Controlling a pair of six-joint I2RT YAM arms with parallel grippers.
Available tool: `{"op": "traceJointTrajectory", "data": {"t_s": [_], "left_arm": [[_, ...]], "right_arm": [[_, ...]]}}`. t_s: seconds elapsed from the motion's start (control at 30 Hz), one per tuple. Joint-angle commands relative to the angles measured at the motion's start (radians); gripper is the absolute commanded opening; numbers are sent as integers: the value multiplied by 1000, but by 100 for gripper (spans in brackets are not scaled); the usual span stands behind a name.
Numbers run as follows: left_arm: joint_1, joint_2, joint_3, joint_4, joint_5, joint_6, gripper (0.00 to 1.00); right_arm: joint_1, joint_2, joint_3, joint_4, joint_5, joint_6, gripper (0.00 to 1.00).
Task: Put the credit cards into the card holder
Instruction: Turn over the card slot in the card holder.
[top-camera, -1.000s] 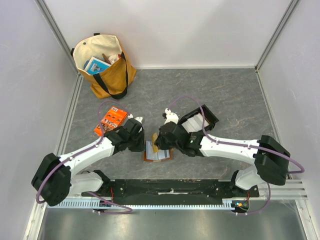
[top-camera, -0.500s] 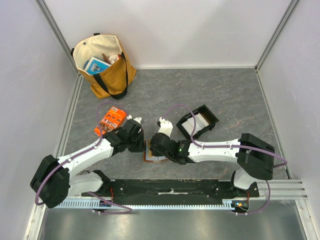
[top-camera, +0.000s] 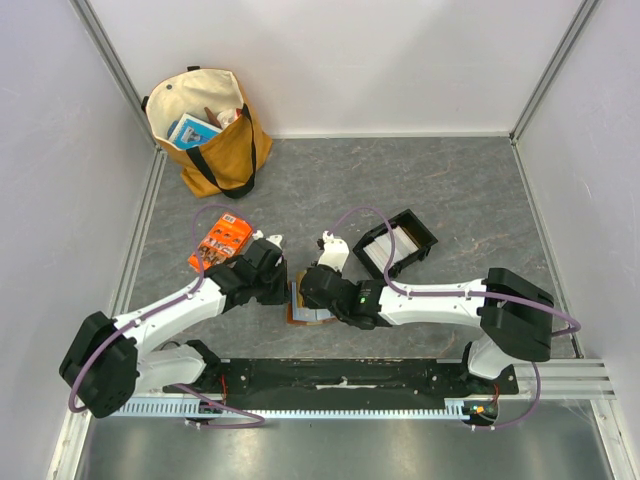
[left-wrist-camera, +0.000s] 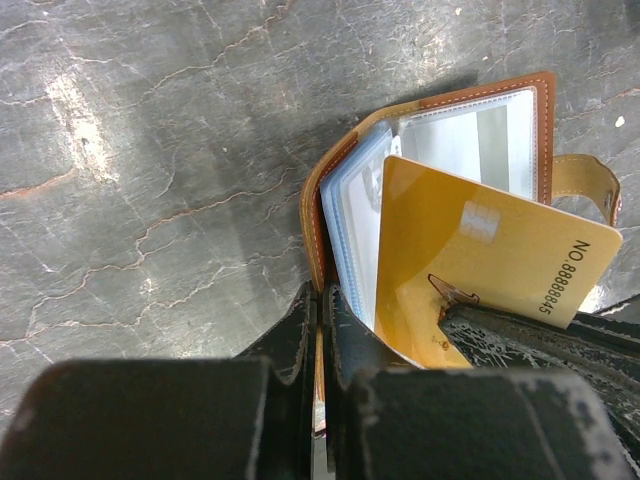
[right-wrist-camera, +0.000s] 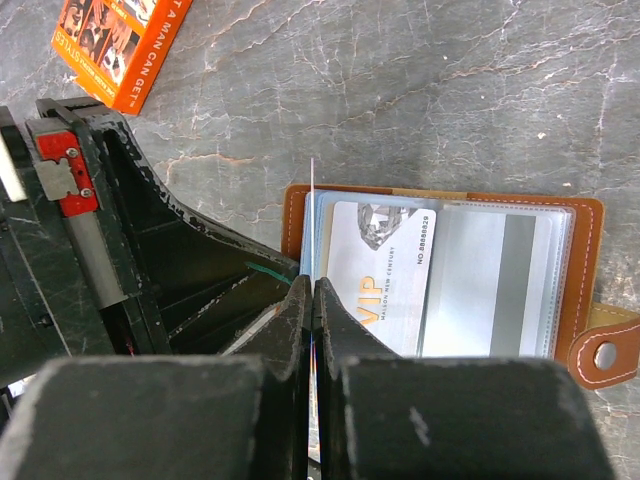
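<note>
1. Both sets of fingers are pressed together. The left fingers (left-wrist-camera: 295, 340) pinch the left cover of the card holder (right-wrist-camera: 500, 280), and the right fingers (right-wrist-camera: 340, 330) are clamped on the lower edge of a gold credit card (left-wrist-camera: 470, 260).
2. That gold credit card stands tilted over the open holder, with its lower end against the clear sleeves by the spine.
3. The card holder lies open on the counter (top-camera: 450, 180), near the middle of the near edge and between the two arms. A white VIP card (right-wrist-camera: 385, 270) sits in one sleeve, and the snap strap (right-wrist-camera: 603, 352) sticks out on the right.
4. An orange packet (top-camera: 222, 240) lies near the holder, toward the left edge.
5. A black tray (top-camera: 397, 245) with something pale inside sits farther in, to the holder's right.
6. A tote bag (top-camera: 205, 130) stands in the far left corner.
</note>
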Motion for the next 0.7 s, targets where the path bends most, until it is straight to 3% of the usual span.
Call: {"op": "traceJointTrajectory", "data": {"t_s": [0.0,0.67], "left_arm": [[-1,-24,-2,26,13,-27,2],[-1,-41,-5,25,17,-33,2]], "right_arm": [[11,6,40,31,47,20,0],[34,55,77,-38,85,5,0]]}}
